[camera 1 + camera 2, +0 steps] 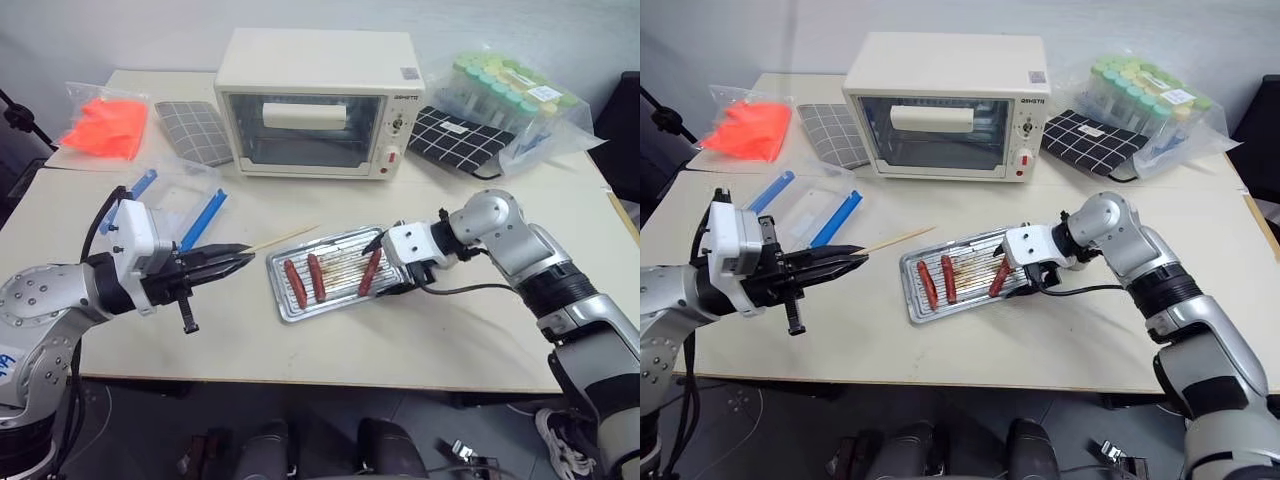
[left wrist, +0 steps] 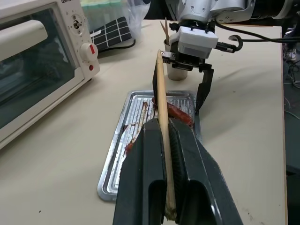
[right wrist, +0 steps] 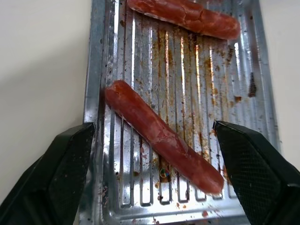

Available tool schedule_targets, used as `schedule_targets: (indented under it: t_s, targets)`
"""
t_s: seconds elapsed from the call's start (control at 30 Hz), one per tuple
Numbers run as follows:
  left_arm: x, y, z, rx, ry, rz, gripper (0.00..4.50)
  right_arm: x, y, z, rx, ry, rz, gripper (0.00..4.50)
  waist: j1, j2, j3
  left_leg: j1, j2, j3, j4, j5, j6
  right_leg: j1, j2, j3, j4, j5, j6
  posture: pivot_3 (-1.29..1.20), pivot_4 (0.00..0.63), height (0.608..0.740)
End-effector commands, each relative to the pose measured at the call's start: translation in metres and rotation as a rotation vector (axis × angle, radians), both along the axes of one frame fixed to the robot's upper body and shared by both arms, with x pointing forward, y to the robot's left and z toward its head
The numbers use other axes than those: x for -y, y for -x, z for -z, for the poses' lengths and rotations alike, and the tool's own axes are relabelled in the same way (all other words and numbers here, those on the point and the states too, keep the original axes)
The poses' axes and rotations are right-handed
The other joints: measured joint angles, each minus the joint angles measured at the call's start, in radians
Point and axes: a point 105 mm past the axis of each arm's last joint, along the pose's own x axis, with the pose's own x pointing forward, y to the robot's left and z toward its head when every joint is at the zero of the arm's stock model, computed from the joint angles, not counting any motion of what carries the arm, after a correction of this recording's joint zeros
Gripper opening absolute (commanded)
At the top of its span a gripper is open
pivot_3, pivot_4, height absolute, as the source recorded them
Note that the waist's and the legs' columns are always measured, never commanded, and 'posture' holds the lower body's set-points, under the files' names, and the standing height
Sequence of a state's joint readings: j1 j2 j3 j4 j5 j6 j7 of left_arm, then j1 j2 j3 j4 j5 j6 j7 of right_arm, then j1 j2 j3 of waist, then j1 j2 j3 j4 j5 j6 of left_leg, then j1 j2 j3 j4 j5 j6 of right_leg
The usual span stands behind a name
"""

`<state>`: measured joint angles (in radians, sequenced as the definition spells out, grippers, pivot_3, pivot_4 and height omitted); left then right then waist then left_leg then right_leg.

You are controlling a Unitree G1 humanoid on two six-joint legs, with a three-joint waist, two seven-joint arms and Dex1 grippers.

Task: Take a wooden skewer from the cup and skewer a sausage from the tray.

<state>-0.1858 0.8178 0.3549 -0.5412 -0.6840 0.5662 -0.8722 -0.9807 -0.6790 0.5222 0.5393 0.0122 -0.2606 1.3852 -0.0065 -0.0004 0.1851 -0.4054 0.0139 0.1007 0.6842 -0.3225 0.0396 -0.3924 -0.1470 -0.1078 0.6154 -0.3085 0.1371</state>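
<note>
Here's the left gripper [image 1: 240,260], fingers clamped tight on the wooden skewer [image 1: 283,238] — the pale stick runs out past the fingertips, pointing toward the tray [image 1: 335,303]. So the 1st half looks done: a skewer is out of the cup [image 2: 174,70], which stands behind the right gripper in the left wrist view with a few more sticks poking up from it.

Over on the other side, the right gripper [image 1: 388,268] hangs over the tray's right end, fingers spread wide with nothing between them. Its own wrist view tells it best: the 2 black fingers [image 3: 51,178] straddle the sausage [image 3: 161,136], 1 finger on either side, neither one touching it that I can see. The sausage lies slantwise on the ribbed, grease-marked floor, near the tray's end wall.

2 more sausages [image 1: 305,279] lie side by side toward the tray's left end, apart from the target.

What's left, then, is the real work. The right gripper seems set to close and steady that sausage — or lift it — and the skewer's tip has to be lined up with a rounded end and pushed through lengthwise. At the moment the tip is still well short of the meat, and nothing is pierced yet.
</note>
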Motion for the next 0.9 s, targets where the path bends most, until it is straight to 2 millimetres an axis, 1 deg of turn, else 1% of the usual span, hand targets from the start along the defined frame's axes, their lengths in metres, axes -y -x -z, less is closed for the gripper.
schedule_targets:
  t_s: [0.03,0.17,0.37,0.47,0.63,0.9]
  targets:
    - [0.001,0.005,-0.011,0.046,-0.006,0.003,0.00,-0.003,-0.006,-0.008,0.050,-0.016,-0.022,4.20,-0.003,0.000,0.000,0.000,0.000,0.000,0.000,0.000,0.000,0.000,0.000,0.000,0.000,0.000,0.000,0.00,0.150,0.740]
    - [0.002,0.004,-0.013,0.051,-0.006,0.002,0.00,-0.007,-0.011,-0.006,0.056,-0.031,-0.019,4.20,-0.009,0.000,0.000,0.000,0.000,-0.001,0.000,0.000,-0.001,0.000,0.000,0.000,0.001,0.000,0.000,0.00,0.150,0.740]
    - [0.002,0.001,-0.015,0.058,-0.007,0.007,0.00,-0.006,-0.012,-0.002,0.036,-0.020,-0.017,4.20,-0.020,0.000,0.000,0.000,0.000,-0.002,0.000,0.001,-0.001,0.000,0.000,-0.001,0.002,0.000,0.000,0.00,0.150,0.740]
    - [0.003,0.000,-0.015,0.061,-0.005,0.011,0.00,-0.005,-0.013,0.001,0.017,-0.026,-0.007,3.63,-0.023,0.000,0.000,0.001,0.000,-0.002,0.000,0.001,-0.001,0.000,0.000,-0.001,0.002,0.000,-0.001,0.00,0.150,0.740]
    - [0.005,0.000,-0.015,0.061,-0.003,0.018,0.00,-0.008,-0.015,0.002,-0.012,-0.055,0.018,2.04,-0.024,0.000,0.000,0.001,0.000,-0.002,0.000,0.001,-0.002,0.000,0.001,-0.001,0.003,0.000,-0.001,0.00,0.150,0.740]
    - [0.005,-0.002,-0.015,0.064,0.000,0.018,0.00,-0.013,-0.014,0.006,-0.038,-0.072,0.020,2.04,-0.022,0.000,0.000,0.001,0.000,-0.003,0.000,0.001,-0.002,0.000,0.001,-0.001,0.004,-0.001,-0.001,0.00,0.150,0.740]
